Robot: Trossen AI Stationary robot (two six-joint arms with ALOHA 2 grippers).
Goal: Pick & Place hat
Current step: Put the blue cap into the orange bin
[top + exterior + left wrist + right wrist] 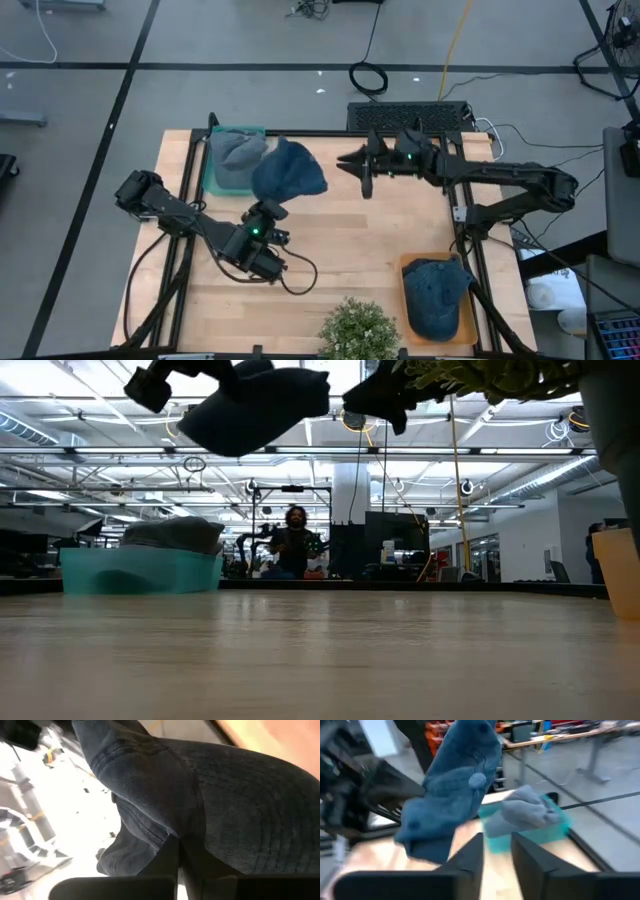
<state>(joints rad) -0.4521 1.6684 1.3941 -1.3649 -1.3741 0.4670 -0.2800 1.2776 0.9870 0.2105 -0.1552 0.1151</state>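
Fingers (175,865) of the left gripper (268,212) are pinching a blue denim hat (288,170), held up above the desk (340,250) just right of the teal bin (212,172). Right gripper (352,166) hovers beside the hat, slightly spread, not touching it.

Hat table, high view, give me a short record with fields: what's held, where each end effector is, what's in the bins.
held hat: blue denim hat, lifted off the table, pinched by left end effector
left end effector: shut on the hat, near the teal bin
right end effector: open, empty, facing the held hat
teal bin: grey hat inside
orange tray: dark blue hat on it
plant: at table's front edge
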